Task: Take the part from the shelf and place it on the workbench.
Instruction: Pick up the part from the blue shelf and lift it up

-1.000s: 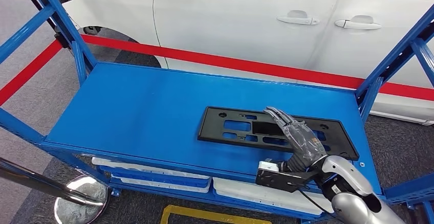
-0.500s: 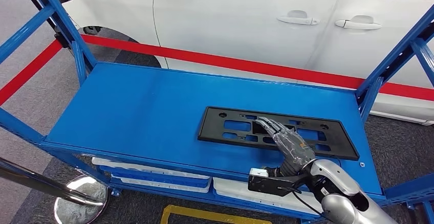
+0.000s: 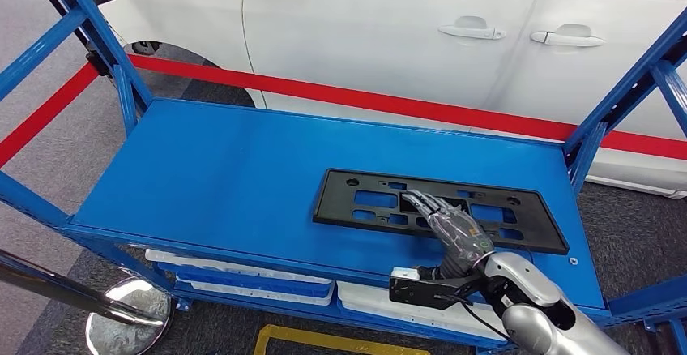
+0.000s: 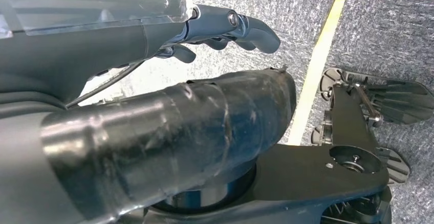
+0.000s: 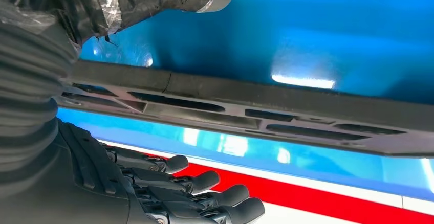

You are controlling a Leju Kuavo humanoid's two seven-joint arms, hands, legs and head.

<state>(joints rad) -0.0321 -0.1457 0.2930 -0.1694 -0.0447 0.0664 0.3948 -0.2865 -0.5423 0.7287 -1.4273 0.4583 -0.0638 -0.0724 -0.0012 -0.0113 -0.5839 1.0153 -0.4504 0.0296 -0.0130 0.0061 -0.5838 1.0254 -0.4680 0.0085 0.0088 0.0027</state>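
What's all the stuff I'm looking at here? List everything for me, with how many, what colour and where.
shelf: one, blue metal, in front of the robot, with slanted posts at both ends.
part: one, black flat plate with cut-outs, lying on the shelf's top deck toward its right end.
trays: several, white, on the level under the top deck.
car: one, white, behind the shelf, two door handles showing.
barrier band: one, red, stretched between shelf and car.
stanchion base: one, shiny metal, on the grey floor at lower left.
floor line: one, yellow, on the carpet.
right hand: one, dark grey, fingers stretched over the part's middle.
left hand: one, dark, hanging over the floor.
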